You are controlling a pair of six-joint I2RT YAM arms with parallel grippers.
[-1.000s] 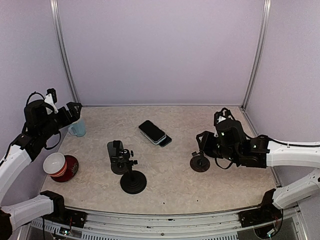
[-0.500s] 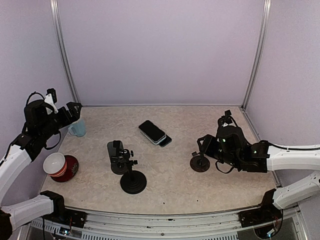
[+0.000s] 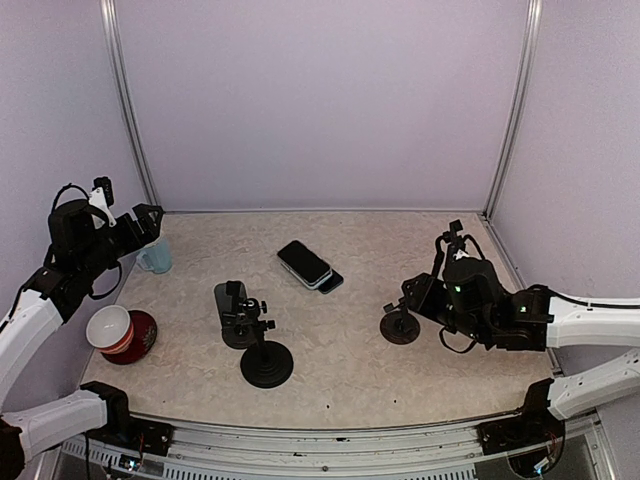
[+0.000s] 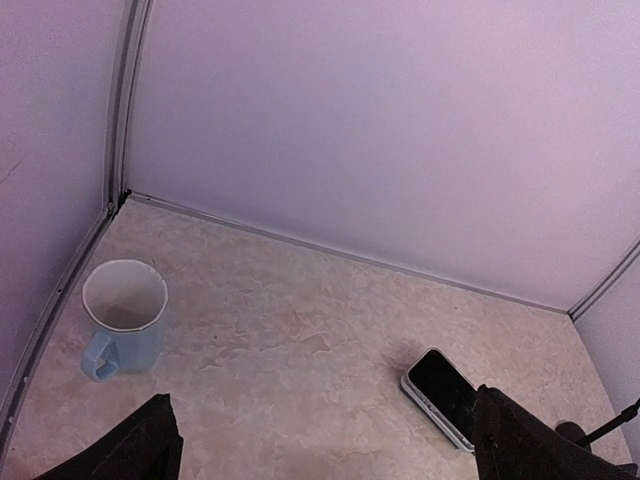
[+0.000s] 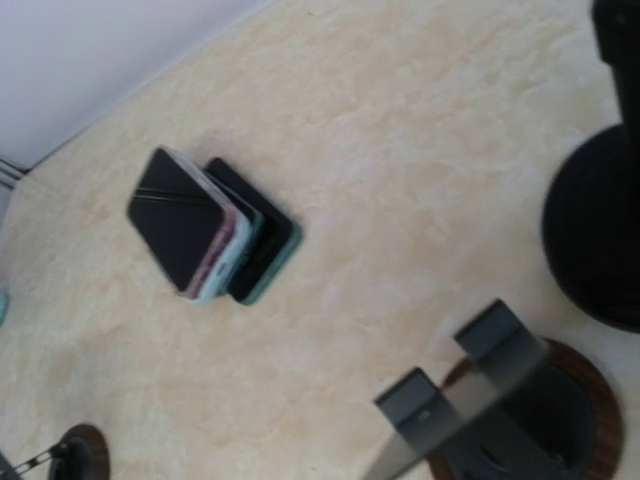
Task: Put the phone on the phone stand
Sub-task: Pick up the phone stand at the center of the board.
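Two phones lie stacked (image 3: 309,265) at the middle back of the table; the top one shows a dark screen (image 5: 178,220) and the lower one a teal edge. A small round-based phone stand (image 3: 400,325) stands right of centre, its grey cradle prongs (image 5: 470,370) close in the right wrist view. My right gripper (image 3: 408,293) hovers just behind and right of it, jaws apart, holding nothing. Far left and raised, my left gripper (image 3: 150,222) is open and empty (image 4: 322,425). It looks out over the back of the table.
A taller black stand with a clamp head (image 3: 262,358) stands left of centre. A pale blue mug (image 3: 155,258) sits at the back left (image 4: 122,318). A white cup on a red saucer (image 3: 120,332) sits near the left edge. Purple walls close three sides.
My right arm has shifted slightly toward the front, still close to the small stand, and its jaws have widened. The stand is still standing. The left arm has not moved.
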